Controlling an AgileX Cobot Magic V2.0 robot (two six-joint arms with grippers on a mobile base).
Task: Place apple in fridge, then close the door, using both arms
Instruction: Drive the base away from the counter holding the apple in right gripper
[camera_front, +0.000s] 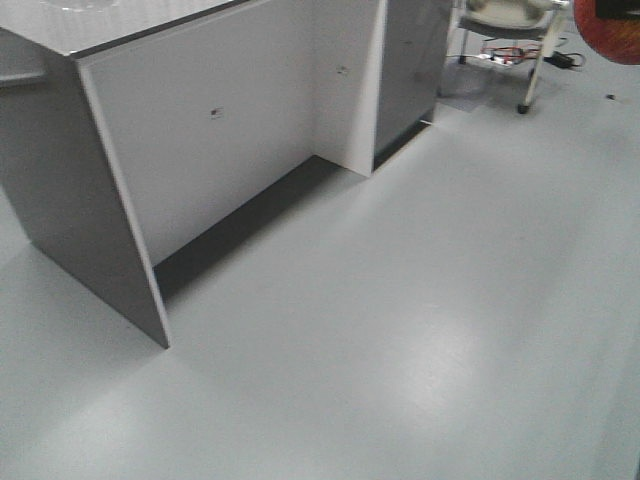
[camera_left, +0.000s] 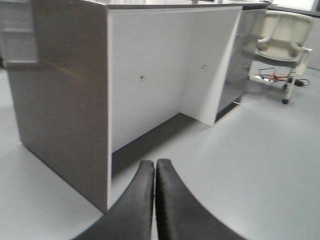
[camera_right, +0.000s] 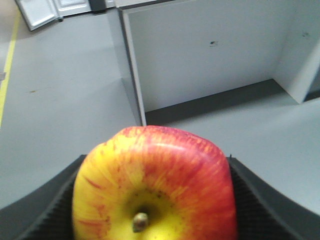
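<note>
Apple (camera_right: 155, 185): being clamped between the pads of the right gripper (camera_right: 155, 205), above the floor (camera_right: 60, 100) near a desk (camera_right: 200, 55). Left gripper (camera_left: 155, 182): being held clenched on nothing. With the fridge not clearly in view, the apple is best being carried level and firmly squeezed.

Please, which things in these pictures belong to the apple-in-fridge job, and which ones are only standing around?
Belong to the job:
apple, held in the jaws of the right gripper
left gripper, jaws shut, empty
The fridge is not clearly in view.

Only standing around:
white-panelled desk
wheeled chair
cables under it
</note>
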